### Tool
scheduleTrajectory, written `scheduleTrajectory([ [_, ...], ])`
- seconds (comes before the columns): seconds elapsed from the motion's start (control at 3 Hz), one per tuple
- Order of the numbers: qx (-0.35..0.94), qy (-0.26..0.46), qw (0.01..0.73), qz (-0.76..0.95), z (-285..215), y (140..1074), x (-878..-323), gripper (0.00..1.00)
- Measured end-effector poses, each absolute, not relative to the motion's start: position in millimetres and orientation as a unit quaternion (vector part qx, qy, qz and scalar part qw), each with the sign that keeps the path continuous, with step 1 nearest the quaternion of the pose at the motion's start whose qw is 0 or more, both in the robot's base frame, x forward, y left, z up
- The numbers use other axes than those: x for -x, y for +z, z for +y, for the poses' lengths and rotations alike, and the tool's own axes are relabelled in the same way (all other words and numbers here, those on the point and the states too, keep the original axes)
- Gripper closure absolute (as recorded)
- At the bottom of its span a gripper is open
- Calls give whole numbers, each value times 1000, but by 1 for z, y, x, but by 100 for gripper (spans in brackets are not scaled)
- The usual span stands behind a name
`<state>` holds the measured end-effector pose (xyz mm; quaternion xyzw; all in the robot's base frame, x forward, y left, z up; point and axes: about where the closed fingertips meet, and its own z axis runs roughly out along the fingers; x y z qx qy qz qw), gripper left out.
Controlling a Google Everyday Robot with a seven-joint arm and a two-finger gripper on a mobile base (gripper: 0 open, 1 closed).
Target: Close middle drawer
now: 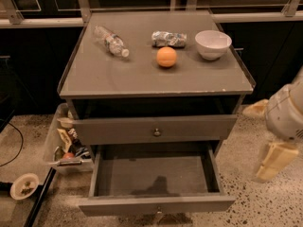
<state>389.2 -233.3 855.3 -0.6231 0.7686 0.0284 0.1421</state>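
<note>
The middle drawer (156, 176) stands pulled far out of the cabinet (142, 79) front. The gripper (273, 161) hangs off the cabinet's right side, and it is open and holding nothing. A push landing on one corner could skew the drawer and jam it.

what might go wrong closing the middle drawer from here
The gripper hangs to the right of the cabinet, apart from the open middle drawer. A push on that near corner may skew and jam it.
A hard shove might roll the orange or bottle lying on top.
</note>
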Motion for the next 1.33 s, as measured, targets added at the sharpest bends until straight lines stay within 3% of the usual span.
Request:
scheduleTrajectory([
  [0.67,637,54,137,757,-246,735,-365,61],
  [1.0,636,54,138,757,-245,731,-365,84],
  [1.33,636,54,138,757,-245,732,-365,100],
])
